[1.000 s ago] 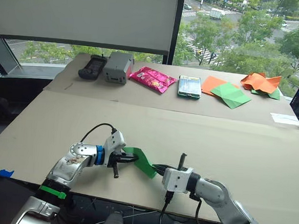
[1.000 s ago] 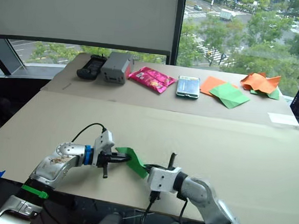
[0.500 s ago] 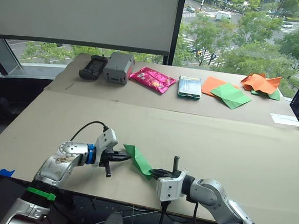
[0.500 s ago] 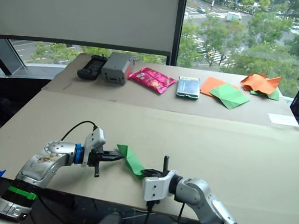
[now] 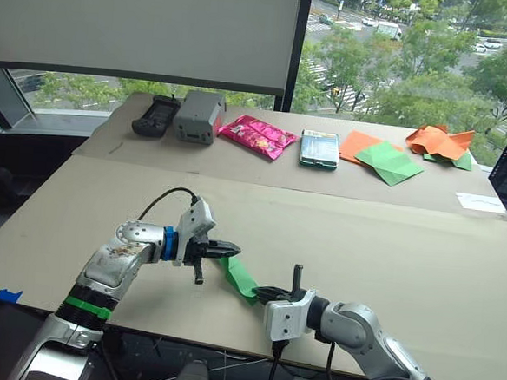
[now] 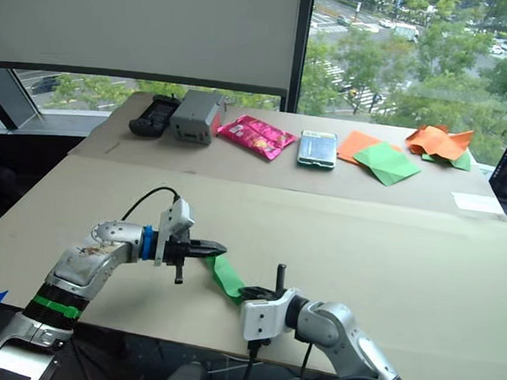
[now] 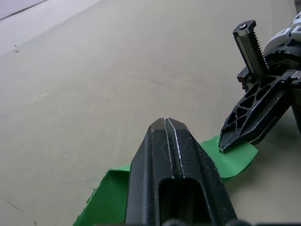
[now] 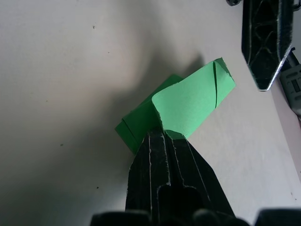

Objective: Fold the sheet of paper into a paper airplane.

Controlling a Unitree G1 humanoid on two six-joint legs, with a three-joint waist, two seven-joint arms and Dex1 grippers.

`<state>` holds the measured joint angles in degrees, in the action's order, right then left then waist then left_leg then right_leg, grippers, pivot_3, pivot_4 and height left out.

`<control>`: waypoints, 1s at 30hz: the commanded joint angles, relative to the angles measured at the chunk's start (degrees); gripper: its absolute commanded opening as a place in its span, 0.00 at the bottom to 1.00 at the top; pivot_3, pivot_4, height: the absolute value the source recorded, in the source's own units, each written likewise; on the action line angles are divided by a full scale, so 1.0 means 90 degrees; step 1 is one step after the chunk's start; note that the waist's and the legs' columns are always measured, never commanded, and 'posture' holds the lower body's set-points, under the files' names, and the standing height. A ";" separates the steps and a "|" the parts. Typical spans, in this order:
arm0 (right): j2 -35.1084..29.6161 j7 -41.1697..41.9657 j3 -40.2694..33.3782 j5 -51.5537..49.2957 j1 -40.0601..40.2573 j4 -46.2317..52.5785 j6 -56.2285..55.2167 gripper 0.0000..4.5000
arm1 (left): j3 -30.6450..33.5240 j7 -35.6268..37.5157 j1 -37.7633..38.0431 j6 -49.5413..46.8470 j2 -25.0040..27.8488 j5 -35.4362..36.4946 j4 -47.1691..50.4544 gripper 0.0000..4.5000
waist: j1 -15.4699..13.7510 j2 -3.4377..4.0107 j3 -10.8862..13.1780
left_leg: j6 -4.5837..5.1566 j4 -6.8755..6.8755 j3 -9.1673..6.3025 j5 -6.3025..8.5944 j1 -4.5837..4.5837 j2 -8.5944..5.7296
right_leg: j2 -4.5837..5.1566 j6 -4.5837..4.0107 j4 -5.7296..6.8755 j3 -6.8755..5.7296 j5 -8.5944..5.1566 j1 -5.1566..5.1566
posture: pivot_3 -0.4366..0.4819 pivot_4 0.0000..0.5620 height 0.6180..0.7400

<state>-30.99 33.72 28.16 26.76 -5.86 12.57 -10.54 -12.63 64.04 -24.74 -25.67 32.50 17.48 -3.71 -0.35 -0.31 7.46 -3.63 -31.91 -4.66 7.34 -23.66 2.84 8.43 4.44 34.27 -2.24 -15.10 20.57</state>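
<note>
Right fingers [image 8: 164, 141] pinch one end of the folded paper airplane [image 5: 240, 278] on the tabletop [image 5: 389, 243]; left fingers [image 7: 169, 136], pressed together, move above its other end.

Along the far edge of the tabletop [image 5: 389, 243] lay a black handheld device [image 5: 156, 114], a grey box [image 5: 199, 114], a pink snack bag [image 5: 258, 134], a phone [image 5: 320, 148], and orange papers [image 5: 441, 140] beside a paler green folded paper [image 5: 389, 162].

left claw [image 7: 165, 123] closed | over green paper [image 7: 233, 159] | right claw [image 7: 235, 136] touching paper
</note>
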 commanded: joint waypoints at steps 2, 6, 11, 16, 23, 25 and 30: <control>0.0055 0.0172 -0.0188 -0.0143 0.0122 0.0221 0.0408 0.01 | -0.0024 0.0082 0.0002 0.0380 0.0067 -0.0215 -0.0126 0.00 | -0.0013 -0.0002 0.0001 | 0.0000 -0.0001 0.0000 0.0000 -0.0002 0.0000 | 0.0000 0.0000 -0.0001 0.0000 0.0000 -0.0001 | 0.48 0.27 0.77; 0.0094 0.0261 -0.0225 -0.0231 0.0117 0.0357 0.0542 0.01 | -0.0066 0.0109 -0.0014 0.0527 0.0043 -0.0339 -0.0240 0.00 | -0.0020 -0.0002 0.0001 | -0.0002 -0.0002 0.0000 0.0001 -0.0004 0.0000 | 0.0001 -0.0001 -0.0008 0.0000 -0.0001 -0.0003 | 0.48 0.27 0.77; 0.0232 0.0389 -0.0364 -0.0465 0.0155 0.0599 0.0895 0.36 | -0.0100 0.0139 -0.0035 0.0630 0.0010 -0.0437 -0.0334 0.00 | -0.0020 -0.0001 0.0001 | -0.0002 -0.0002 0.0000 0.0001 -0.0005 0.0000 | 0.0001 0.0000 -0.0007 0.0000 0.0000 -0.0003 | 0.48 0.27 0.77; 0.0203 0.0640 -0.0732 -0.0980 0.0346 0.1246 0.1313 0.58 | -0.0125 0.0156 -0.0023 0.0702 0.0004 -0.0537 -0.0384 0.00 | -0.0042 -0.0001 0.0001 | -0.0001 -0.0001 0.0000 0.0001 -0.0006 0.0000 | 0.0000 0.0000 -0.0005 0.0000 0.0000 -0.0006 | 0.48 0.27 0.77; 0.0165 0.1310 -0.0861 -0.1879 0.0521 0.2139 0.2376 0.58 | -0.0164 0.0156 -0.0003 0.0872 -0.0033 -0.0688 -0.0534 0.00 | -0.0036 -0.0001 0.0001 | -0.0002 -0.0001 0.0000 0.0001 -0.0007 0.0000 | 0.0001 0.0000 -0.0005 -0.0001 -0.0001 -0.0005 | 0.48 0.27 0.77; 0.0474 0.1241 -0.0918 -0.2313 0.0481 0.2271 0.2875 0.58 | -0.0187 0.0147 -0.0006 0.0903 -0.0061 -0.0724 -0.0575 0.00 | -0.0035 -0.0001 0.0001 | -0.0002 -0.0001 0.0000 0.0001 -0.0007 0.0000 | 0.0001 -0.0001 -0.0006 -0.0001 -0.0001 -0.0005 | 0.48 0.27 0.77; 0.1156 0.0822 -0.1279 -0.2941 0.0284 0.2303 0.3748 0.58 | -0.0218 0.0169 0.0010 0.1005 -0.0066 -0.0808 -0.0673 0.00 | -0.0030 0.0000 0.0001 | -0.0002 0.0000 -0.0001 0.0002 -0.0008 0.0002 | 0.0001 0.0000 -0.0004 -0.0001 0.0000 -0.0001 | 0.48 0.27 0.77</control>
<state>-21.09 42.71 18.96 2.46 -2.29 31.05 21.33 -14.75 65.29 -24.52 -17.48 31.74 10.54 -9.81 -0.62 -0.31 7.46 -3.64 -31.92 -4.67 7.35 -23.74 2.85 8.43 4.43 34.23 -2.25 -15.10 20.56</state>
